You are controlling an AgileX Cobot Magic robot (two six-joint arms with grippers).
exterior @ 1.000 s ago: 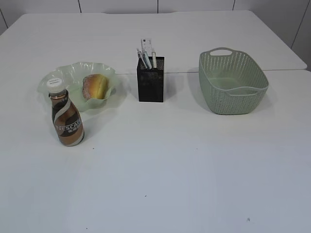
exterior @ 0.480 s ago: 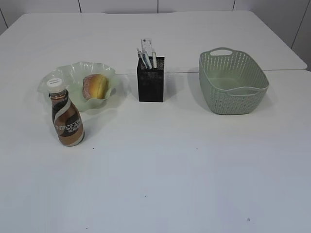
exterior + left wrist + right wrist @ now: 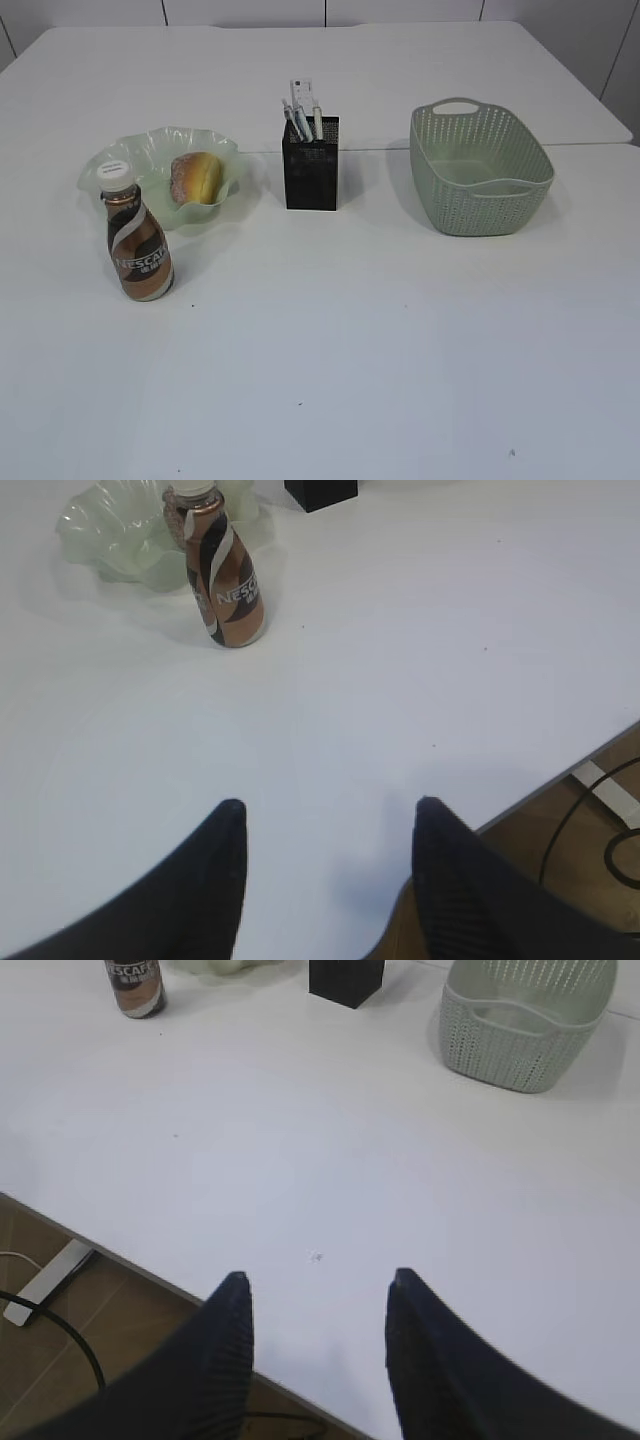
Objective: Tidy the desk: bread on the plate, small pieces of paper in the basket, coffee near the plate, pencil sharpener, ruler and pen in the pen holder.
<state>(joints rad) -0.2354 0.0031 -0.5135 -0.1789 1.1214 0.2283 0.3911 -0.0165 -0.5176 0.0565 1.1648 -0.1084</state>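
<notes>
Grippers first: the left gripper (image 3: 325,815) and the right gripper (image 3: 316,1285) both stand open with empty jaws, each hovering over the near edge of the desk (image 3: 350,330), touching nothing. At the left of the exterior frame the bread (image 3: 196,178) lies in the plate (image 3: 150,145) with the coffee (image 3: 139,250) upright just in front; at upper centre the pen holder (image 3: 311,176) holds the ruler (image 3: 301,95) and pens, and the basket (image 3: 478,170) sits upper right. Brown floor and a cable (image 3: 590,820) show past the desk's edge

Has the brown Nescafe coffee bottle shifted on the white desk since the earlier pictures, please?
No. The brown Nescafe coffee bottle stands in the same spot, just in front of the wavy pale green plate.
</notes>
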